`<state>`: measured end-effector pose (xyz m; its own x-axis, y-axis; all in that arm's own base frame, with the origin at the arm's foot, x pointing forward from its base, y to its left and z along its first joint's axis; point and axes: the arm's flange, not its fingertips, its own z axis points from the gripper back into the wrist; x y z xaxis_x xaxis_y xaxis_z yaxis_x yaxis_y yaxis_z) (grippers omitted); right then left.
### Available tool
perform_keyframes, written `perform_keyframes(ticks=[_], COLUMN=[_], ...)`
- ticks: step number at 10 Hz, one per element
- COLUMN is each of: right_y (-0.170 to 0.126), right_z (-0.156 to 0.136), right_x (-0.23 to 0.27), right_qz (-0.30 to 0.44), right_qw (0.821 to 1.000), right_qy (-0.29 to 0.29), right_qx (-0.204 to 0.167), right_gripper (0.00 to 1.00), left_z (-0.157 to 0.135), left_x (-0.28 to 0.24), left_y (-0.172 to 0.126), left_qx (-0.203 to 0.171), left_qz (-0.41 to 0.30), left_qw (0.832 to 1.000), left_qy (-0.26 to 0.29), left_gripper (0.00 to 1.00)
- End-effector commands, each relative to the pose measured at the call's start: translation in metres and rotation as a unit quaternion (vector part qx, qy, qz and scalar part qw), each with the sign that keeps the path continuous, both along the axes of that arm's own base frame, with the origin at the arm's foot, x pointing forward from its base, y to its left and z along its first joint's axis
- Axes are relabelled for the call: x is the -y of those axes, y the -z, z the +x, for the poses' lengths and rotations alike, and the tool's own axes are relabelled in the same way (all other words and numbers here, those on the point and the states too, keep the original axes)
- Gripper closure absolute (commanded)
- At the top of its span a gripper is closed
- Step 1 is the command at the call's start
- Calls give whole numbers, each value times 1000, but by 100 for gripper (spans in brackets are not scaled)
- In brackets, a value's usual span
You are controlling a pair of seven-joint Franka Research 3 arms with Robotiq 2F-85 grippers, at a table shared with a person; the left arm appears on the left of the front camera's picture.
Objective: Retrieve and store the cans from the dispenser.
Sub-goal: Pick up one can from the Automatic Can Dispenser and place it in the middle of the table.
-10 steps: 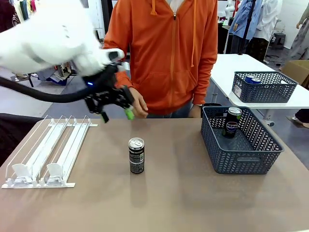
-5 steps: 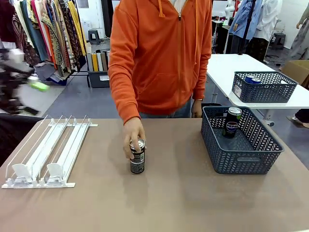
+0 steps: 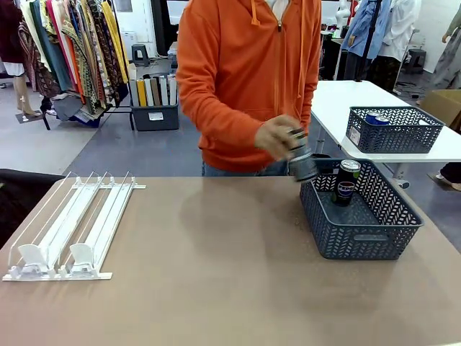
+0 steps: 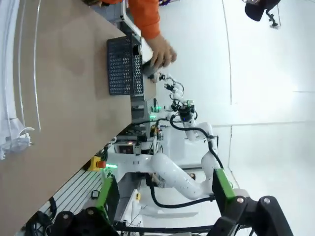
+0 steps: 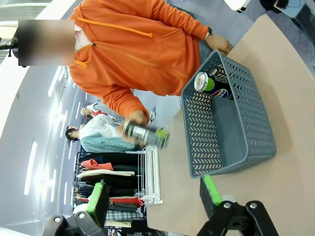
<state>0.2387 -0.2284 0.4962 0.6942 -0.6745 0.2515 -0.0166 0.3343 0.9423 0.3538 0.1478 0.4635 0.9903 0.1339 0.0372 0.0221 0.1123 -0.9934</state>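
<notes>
The person's hand point(image 3: 277, 137) holds a slim black drink can point(image 3: 301, 160) tilted at the back-left corner of the dark grey mesh basket point(image 3: 360, 238), where another black can point(image 3: 346, 182) stands upright. The flat white plastic dispenser rack point(image 3: 68, 231) lies on the left of the brown bench point(image 3: 216, 288), with no can in its lanes. The left gripper point(image 4: 165, 196) and the right gripper point(image 5: 155, 196) both have their green-padded fingers spread wide and hold nothing.

Place: robot test lab in a clothing workroom | Signs: clothes rack point(image 3: 68, 50) at back left | white robot arm point(image 4: 177, 179) on a stand | white side table point(image 3: 346, 101) holding a basket point(image 3: 392, 130)
</notes>
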Motion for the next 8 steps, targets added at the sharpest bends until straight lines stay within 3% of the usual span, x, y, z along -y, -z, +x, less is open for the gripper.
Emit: perform_keyframes(ticks=[1,8], right_y=[-2,-2], right_z=[4,4], right_x=[-1,-1], right_qz=[2,2], right_qw=[1000,1000], right_qy=[2,2], right_qx=[21,21], right_gripper=[0,0], left_z=[-10,-10], left_x=[-11,-11], left_y=[-3,-3], left_qx=[0,0], left_qz=[-4,-4], left_qw=[1000,1000], left_qy=[-17,-17], left_gripper=[0,0])
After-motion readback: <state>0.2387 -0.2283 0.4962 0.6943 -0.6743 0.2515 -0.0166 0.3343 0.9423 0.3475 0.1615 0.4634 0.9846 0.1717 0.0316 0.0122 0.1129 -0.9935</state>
